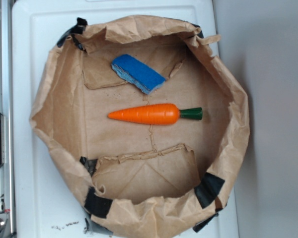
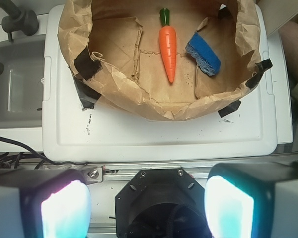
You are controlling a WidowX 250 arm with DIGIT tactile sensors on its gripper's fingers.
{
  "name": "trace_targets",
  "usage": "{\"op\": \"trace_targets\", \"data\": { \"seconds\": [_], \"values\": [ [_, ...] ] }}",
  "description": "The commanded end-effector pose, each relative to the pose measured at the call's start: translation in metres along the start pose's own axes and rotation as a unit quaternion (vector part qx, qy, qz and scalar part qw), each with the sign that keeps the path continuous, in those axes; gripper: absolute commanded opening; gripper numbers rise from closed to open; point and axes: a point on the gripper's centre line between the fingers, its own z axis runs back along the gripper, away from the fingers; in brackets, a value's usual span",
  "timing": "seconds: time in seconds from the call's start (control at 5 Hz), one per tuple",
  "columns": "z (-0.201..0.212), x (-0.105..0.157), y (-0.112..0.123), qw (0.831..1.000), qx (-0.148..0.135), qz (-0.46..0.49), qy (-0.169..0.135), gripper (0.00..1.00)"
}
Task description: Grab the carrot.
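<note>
Pincer [image 2: 148, 208] hangs back over the white desk [image 2: 159, 134], fingers spread wide, holding nothing. Inside the rolled-down paper bag [image 1: 59, 99] the carrot [image 1: 149, 114] lies flat mid-floor, tip left, stem right; a blue sponge [image 1: 138, 73] sits just beyond it.

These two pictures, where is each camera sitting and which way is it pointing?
Exterior: sits above and looks straight down into the paper bag holding the carrot and blue sponge; of the robot, only what seems a dark mount at the left edge shows.
Wrist: rides on the arm, set back from the bag, looking forward and down over the white board; the fingers of the gripper fill the bottom, spread apart.
Shared: the bag, carrot, sponge, board.
</note>
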Motion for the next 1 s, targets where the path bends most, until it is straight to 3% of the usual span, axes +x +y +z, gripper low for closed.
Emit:
{"op": "trace_targets", "data": {
  "seconds": [0.0,0.2,0.6,0.8],
  "values": [
    [0.000,0.000,0.000,1.000,0.000,0.000,0.000,1.00],
    [0.005,0.000,0.005,1.000,-0.018,-0.005,-0.003,1.00],
    [0.018,-0.019,0.006,0.999,-0.021,-0.011,-0.034,1.00],
    [0.019,-0.015,0.008,0.999,-0.022,-0.002,-0.027,1.00]
  ]
}}
